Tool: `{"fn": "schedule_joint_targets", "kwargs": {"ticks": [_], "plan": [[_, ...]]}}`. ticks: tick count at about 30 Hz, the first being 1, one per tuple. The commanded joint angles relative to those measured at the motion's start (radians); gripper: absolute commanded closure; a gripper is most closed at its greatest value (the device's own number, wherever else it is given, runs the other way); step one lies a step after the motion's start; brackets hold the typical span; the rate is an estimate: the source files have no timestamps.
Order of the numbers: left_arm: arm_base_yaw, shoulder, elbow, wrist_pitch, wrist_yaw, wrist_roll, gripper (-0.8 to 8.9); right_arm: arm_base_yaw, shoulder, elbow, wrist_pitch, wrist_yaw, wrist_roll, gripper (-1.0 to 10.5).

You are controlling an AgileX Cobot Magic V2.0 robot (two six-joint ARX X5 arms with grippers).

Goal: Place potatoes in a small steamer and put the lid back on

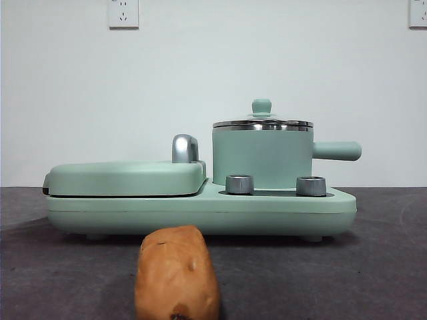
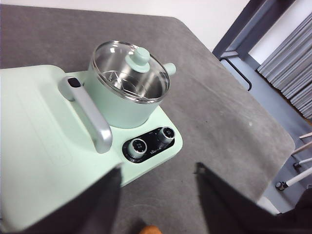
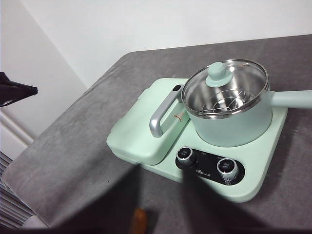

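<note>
The place looked like a robotics lab or test room set up to imitate a kitchen, not a real kitchen. A table (image 1: 387,267) covered in plain grey felt-like cloth carried only a brown food item and 1 mint-green cooking appliance (image 1: 280,207) with 2 dials (image 3: 204,165), standing without counters, sink or other cookware around it. The wall (image 1: 200,87) behind was bare and white, with 2 sockets (image 1: 123,13) high up. The left wrist view showed a dark metal frame (image 2: 243,34) beside the table, grey pleated curtains (image 2: 292,63) and a caster wheel (image 2: 280,185) on the floor, the fittings of a work or test space.
</note>
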Motion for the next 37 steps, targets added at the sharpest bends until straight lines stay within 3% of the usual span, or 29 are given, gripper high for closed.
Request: {"fn": "schedule_joint_targets", "kwargs": {"ticks": [1, 3, 16, 20, 25, 37], "plan": [[-0.009, 0.014, 0.021, 0.005, 0.004, 0.014, 4.97, 0.000, 0.003, 0.018, 0.006, 0.002, -0.014, 5.1], [-0.010, 0.022, 0.021, 0.005, 0.004, 0.014, 4.97, 0.000, 0.004, 0.018, 0.006, 0.002, -0.014, 4.7], [-0.074, 0.052, 0.021, 0.024, 0.003, 0.015, 4.91, 0.000, 0.004, 0.018, 0.006, -0.002, -0.013, 4.6], [-0.105, 0.093, 0.026, 0.087, 0.003, 0.014, 4.03, 0.000, 0.004, 0.018, 0.006, -0.002, -0.011, 4.6], [-0.151, 0.200, 0.088, 0.125, -0.007, 0.013, 4.04, 0.000, 0.004, 0.018, 0.006, -0.002, -0.011, 4.6], [-0.314, 0.675, 0.509, 0.126, -0.254, 0.101, 4.05, 0.000, 0.004, 0.018, 0.005, -0.002, -0.007, 4.6]]}}
